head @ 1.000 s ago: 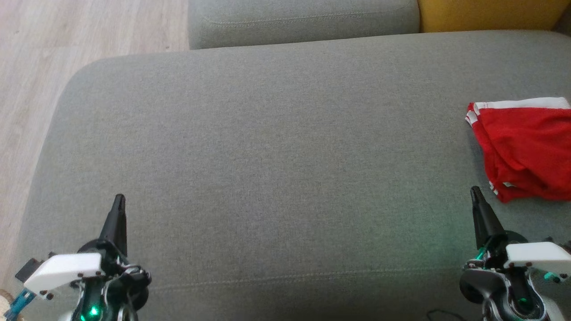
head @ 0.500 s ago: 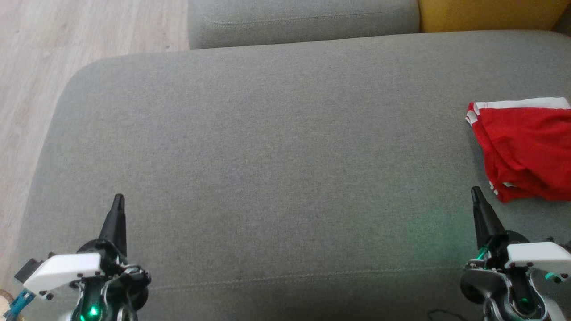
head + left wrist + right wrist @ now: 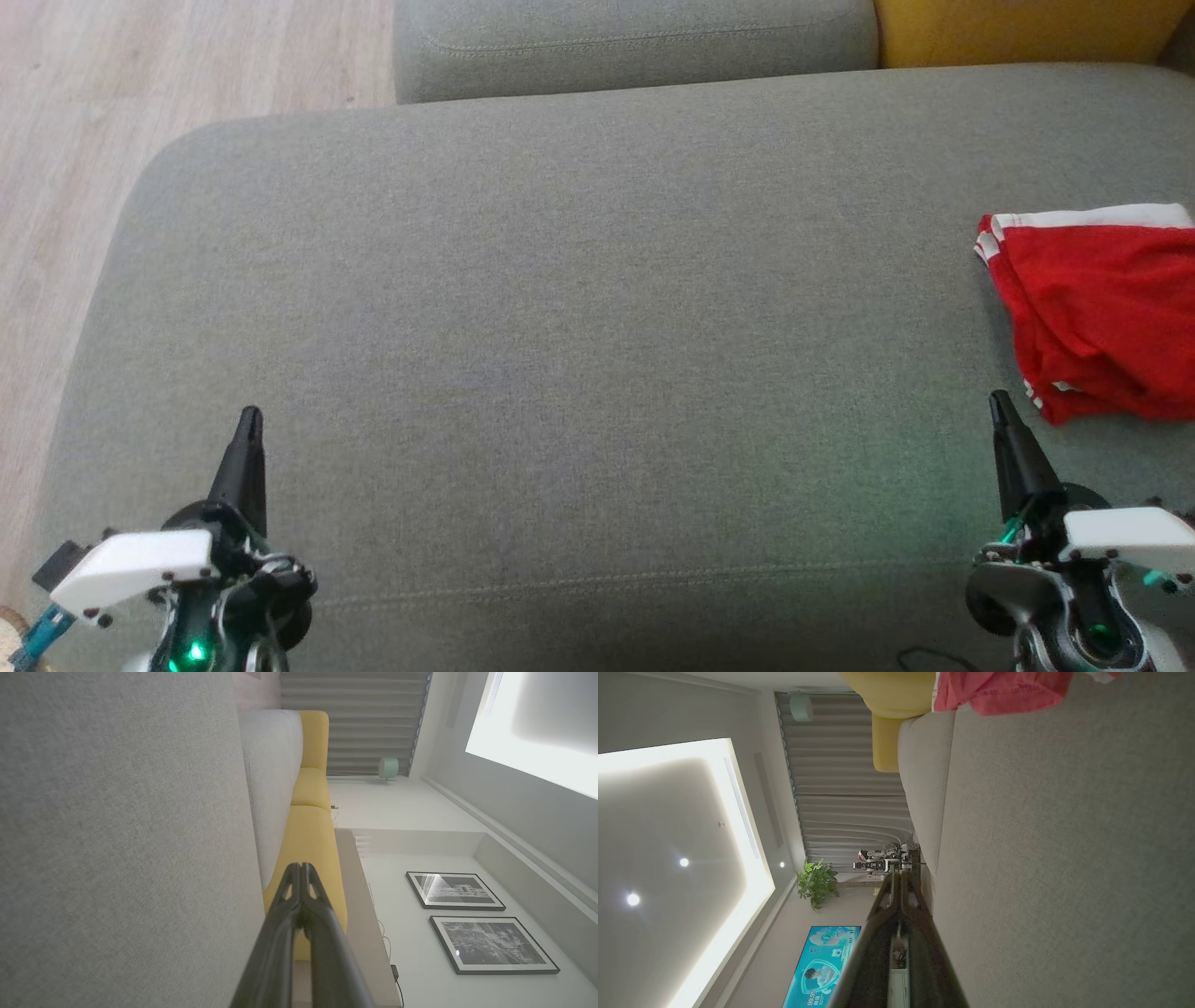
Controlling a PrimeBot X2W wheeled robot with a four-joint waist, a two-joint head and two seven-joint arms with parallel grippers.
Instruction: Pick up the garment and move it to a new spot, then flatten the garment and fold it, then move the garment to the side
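The garment [image 3: 1097,313] is red with white trim and lies folded at the right edge of the grey sofa cushion [image 3: 579,327]; a corner of the garment [image 3: 999,693] appears at the top of the right wrist view. My right gripper [image 3: 997,399] hovers just left of and below the garment's lower corner, apart from it, its two dark fingers pressed together and holding nothing. My left gripper [image 3: 249,413] stays at the lower left above bare cushion, also shut and empty. The shut left gripper [image 3: 301,865] and shut right gripper [image 3: 899,875] point across the cushion in their own views.
A second grey cushion [image 3: 635,42] and a yellow cushion [image 3: 1027,28] border the far side. Wooden floor [image 3: 65,159] lies beyond the cushion's rounded left edge. Another robot [image 3: 882,861], a plant [image 3: 817,882] and a screen [image 3: 822,966] stand in the room.
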